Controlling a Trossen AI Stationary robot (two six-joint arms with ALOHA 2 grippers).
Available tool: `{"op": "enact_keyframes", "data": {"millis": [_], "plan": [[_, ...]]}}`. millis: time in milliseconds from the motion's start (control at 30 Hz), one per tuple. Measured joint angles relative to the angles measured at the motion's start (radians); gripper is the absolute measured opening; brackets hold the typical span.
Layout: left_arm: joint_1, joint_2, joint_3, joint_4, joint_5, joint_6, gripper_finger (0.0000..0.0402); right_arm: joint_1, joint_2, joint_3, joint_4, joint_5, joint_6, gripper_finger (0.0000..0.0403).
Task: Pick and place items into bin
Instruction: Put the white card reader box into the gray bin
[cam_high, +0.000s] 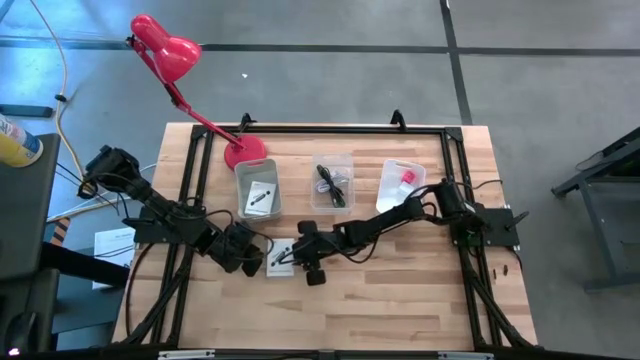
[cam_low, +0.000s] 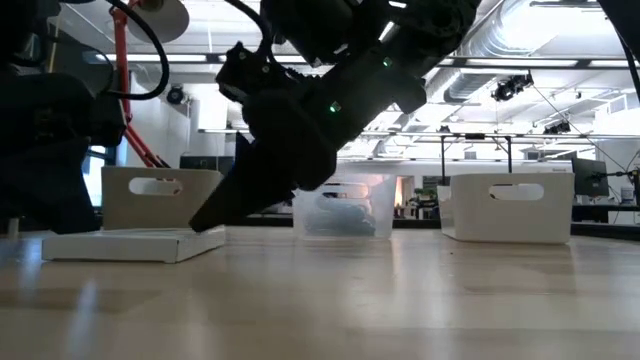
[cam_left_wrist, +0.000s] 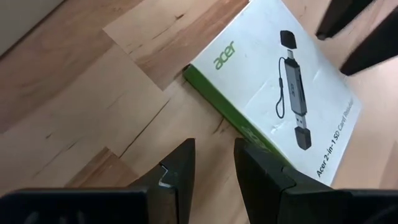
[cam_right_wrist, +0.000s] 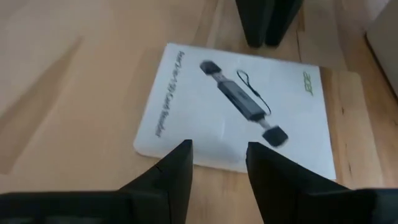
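A flat white card (cam_high: 278, 262) with green edge, "acer" print and a picture of a dark card reader lies on the wooden table between my two grippers (cam_left_wrist: 280, 93) (cam_right_wrist: 236, 118). My left gripper (cam_left_wrist: 214, 162) hovers open beside its green long edge with nothing between the fingers. My right gripper (cam_right_wrist: 217, 162) is open at the opposite edge, slanting down, its fingertips (cam_low: 205, 222) at the card's end. A second white card (cam_high: 262, 197) lies in the grey bin (cam_high: 245, 178). A black cable (cam_high: 332, 185) lies in the clear bin, a pink cube (cam_high: 408, 176) in the white bin. My right gripper's fingertips (cam_low: 207, 224) stand at the upper edge of the card's end (cam_low: 185, 236), coming slanting down from the table's right. I cannot tell whether they touch it. The card lies flat on the table.
Three bins stand in a row at the table's far side: grey (cam_low: 160, 195), clear (cam_low: 345, 205), white (cam_low: 510, 205). A red desk lamp (cam_high: 175, 70) stands with its base (cam_high: 245, 152) by the grey bin. Bare wood lies toward the near edge.
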Motion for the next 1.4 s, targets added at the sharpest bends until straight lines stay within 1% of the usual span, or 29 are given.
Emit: {"op": "enact_keyframes", "data": {"millis": [100, 367, 833, 1133, 1400], "plan": [[0.000, 0.021, 0.000, 0.027, -0.010, 0.001, 0.0101, -0.001, -0.001, 0.000, 0.022, -0.021, 0.000, 0.0142], [0.000, 0.060, 0.001, 0.100, -0.017, 0.001, 0.0101, -0.014, 0.001, 0.001, 0.038, -0.018, 0.017, 0.0142], [0.000, 0.061, 0.000, 0.108, -0.031, -0.006, 0.0101, -0.024, 0.059, 0.006, 0.043, -0.028, 0.071, 0.0142], [0.000, 0.061, 0.000, 0.110, -0.032, 0.000, 0.0101, -0.024, 0.061, 0.005, 0.046, -0.030, 0.071, 0.0142], [0.000, 0.062, 0.000, 0.118, -0.021, 0.002, 0.0101, -0.023, 0.033, 0.002, 0.037, -0.025, 0.049, 0.0142]]}}
